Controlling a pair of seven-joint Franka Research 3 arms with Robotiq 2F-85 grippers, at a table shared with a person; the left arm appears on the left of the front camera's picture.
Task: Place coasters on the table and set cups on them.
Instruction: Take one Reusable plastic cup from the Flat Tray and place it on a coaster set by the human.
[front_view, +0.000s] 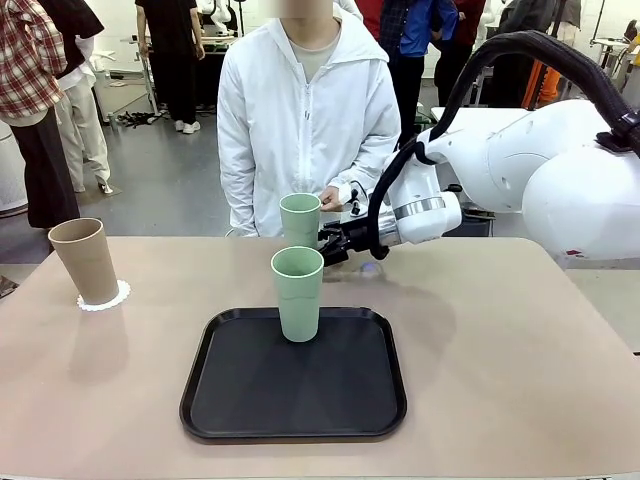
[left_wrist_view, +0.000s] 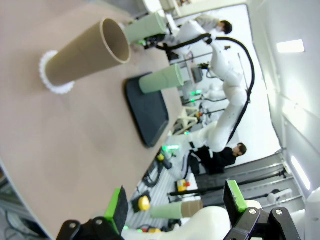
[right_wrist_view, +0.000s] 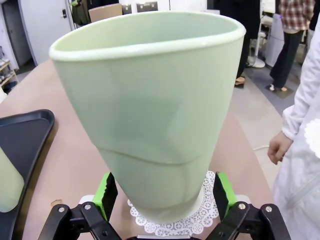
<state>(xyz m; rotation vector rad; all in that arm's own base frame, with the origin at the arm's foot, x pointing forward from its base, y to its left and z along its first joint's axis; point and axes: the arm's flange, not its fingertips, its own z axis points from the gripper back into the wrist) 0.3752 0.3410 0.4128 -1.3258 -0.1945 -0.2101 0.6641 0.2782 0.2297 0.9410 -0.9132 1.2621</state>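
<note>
My left gripper (left_wrist_view: 176, 202): jaws spread wide, nothing between them. It hangs off the near-left side of the table (front_view: 500, 350) and looks across it.

Nearest me on the table, at centre, is a black tray (front_view: 250, 400), lying flat. One green cup (front_view: 298, 295) stands upright on the tray's far half, mouth up.

Left of the tray and well apart from it, near the table's left edge, is the brown cup (front_view: 87, 260). It is upright on a white doily (front_view: 118, 297). The lacy rim pokes out around the base, more on the right side.

Behind the tray, toward the far edge, is the second green cup (right_wrist_view: 150, 110). It is upright on a second doily (right_wrist_view: 190, 222), on bare table, off the tray.

My right gripper (right_wrist_view: 164, 197) comes in from the right, low, at that cup's base. Its jaws are spread, one pad on each side of the cup's bottom. One pad stands clear of the wall, with doily showing in the gap. The other sits just beside the wall; I cannot tell if it touches. The cup stands on the doily.

On the far side, a person (front_view: 305, 120) in a white jacket stands at the table edge, right behind the second green cup. One hand (front_view: 330, 197) is held near the waist, just beyond my right gripper and apart from the cups.
</note>
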